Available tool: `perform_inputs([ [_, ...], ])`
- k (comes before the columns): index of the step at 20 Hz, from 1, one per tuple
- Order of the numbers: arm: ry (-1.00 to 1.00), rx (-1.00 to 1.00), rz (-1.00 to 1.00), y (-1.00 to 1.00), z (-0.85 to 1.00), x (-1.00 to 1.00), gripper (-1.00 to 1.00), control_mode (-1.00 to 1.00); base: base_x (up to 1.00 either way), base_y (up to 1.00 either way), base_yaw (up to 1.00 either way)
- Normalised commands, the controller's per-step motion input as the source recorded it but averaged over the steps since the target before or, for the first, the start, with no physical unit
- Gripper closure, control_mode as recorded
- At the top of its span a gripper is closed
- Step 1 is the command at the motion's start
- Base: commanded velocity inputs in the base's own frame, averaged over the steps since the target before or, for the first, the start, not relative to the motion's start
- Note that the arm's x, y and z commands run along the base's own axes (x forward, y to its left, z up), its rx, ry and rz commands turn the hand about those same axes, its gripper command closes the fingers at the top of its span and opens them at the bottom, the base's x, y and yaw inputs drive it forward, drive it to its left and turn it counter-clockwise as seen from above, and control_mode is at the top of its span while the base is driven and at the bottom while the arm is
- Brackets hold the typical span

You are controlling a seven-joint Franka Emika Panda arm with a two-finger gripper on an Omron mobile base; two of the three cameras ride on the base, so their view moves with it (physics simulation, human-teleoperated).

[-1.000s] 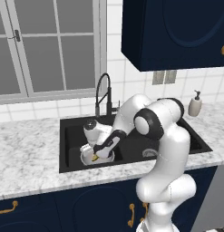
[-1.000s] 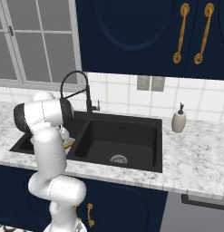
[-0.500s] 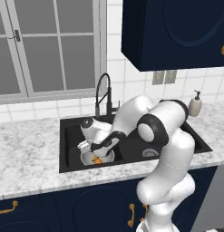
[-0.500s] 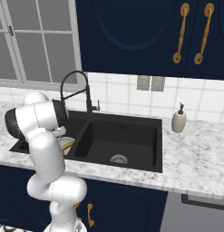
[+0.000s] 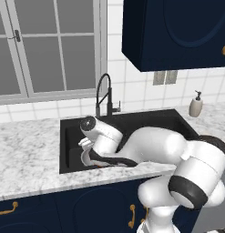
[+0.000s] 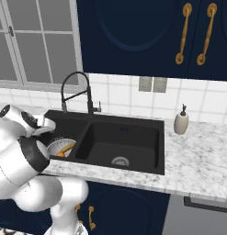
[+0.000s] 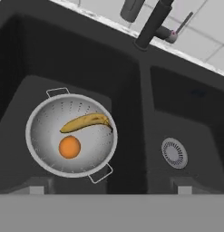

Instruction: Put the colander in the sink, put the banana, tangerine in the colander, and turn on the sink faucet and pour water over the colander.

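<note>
- Colander (image 7: 71, 136) seated in left basin of sink (image 7: 140, 104), at about 9 o'clock from the bare drain (image 7: 174, 152) of the other basin in hand view; first step judged done.
- Banana (image 7: 86, 122) lying inside colander, toward 1 o'clock of its bowl; tangerine (image 7: 69, 147) just beside it, at about 7 o'clock from banana. Fruit step judged done.
- Same colander visible in right base view (image 6: 59, 148), with yellow and orange showing inside.
- Gripper (image 5: 86, 150) poised above left basin, fingers spread wide and grasping nothing; tips themselves hard to make out in left base view.
- Faucet (image 5: 104, 95) upright behind divider between basins, at 12 o'clock from colander in left base view; no stream of water visible anywhere.
- Remaining, by judgement: reach to faucet lever, start flow, direct stream over colander.
- Soap bottle (image 6: 181, 123) on counter, well apart from faucet; not part of task.
</note>
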Motion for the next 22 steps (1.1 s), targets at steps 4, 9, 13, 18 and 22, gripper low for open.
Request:
perform_inputs([
  [4, -0.21, 0.0, 0.05, -0.72, 1.0, -1.0, -1.0, -1.0, 0.0, 0.0, 0.0],
  [9, -0.17, 0.03, 0.14, -0.97, 0.98, -0.87, -1.0, -1.0, 0.0, 0.0, 0.0],
  [13, -0.05, 0.17, 0.22, -1.0, 0.54, -0.58, -1.0, -1.0, 0.0, 0.0, 0.0],
  [18, 0.0, 0.15, 0.03, -0.77, 0.07, -0.15, -1.0, -1.0, 0.0, 0.0, 0.0],
  [22, 0.0, 0.0, 0.0, -0.01, 0.0, 0.0, -1.0, -1.0, 0.0, 0.0, 0.0],
])
